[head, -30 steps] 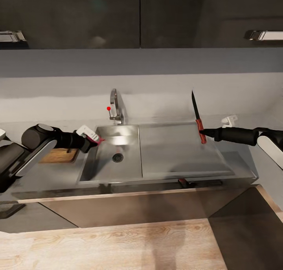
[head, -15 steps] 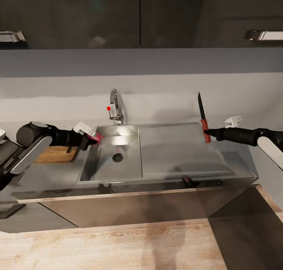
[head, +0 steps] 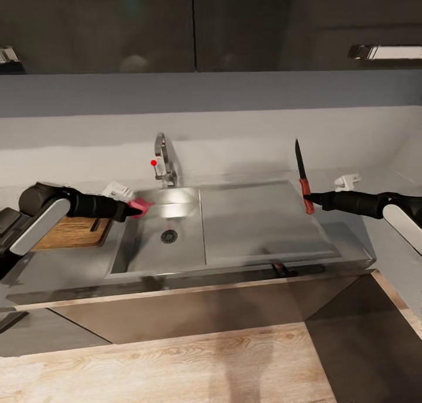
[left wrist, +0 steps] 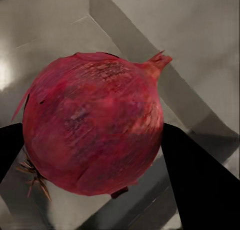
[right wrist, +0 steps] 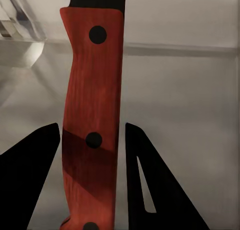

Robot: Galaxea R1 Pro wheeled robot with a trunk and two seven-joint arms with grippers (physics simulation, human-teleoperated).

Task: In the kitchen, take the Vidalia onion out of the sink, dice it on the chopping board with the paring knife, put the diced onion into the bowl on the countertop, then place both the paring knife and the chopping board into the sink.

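No brand, label or legible writing was seen on any object. The left gripper [head: 136,205] was held at the left rim of the sink [head: 158,261], above the basin, and its dark fingers [left wrist: 200,180] were closed around the Vidalia onion [left wrist: 95,127], which was rendered as a reddish-pink bulb with a pointed tip and dry root threads. In the head view the onion [head: 140,204] was seen as a pink shape at the gripper's tip, over the basin's far-left corner. The chopping board [head: 73,232] lay on the countertop [head: 58,268] just left of the sink, partly covered by the left arm. The right gripper [head: 309,200] was held above the far right part of the steel drainboard [head: 264,227], clamped on the reddish-brown handle of the paring knife [head: 303,177]. The knife was held upright, its dark blade pointing up. In the right wrist view the handle [right wrist: 92,125], with its dark rivets, was seen gripped between the two black fingers [right wrist: 30,175]. The chrome tap [head: 162,166] with its red knob stood behind the basin.
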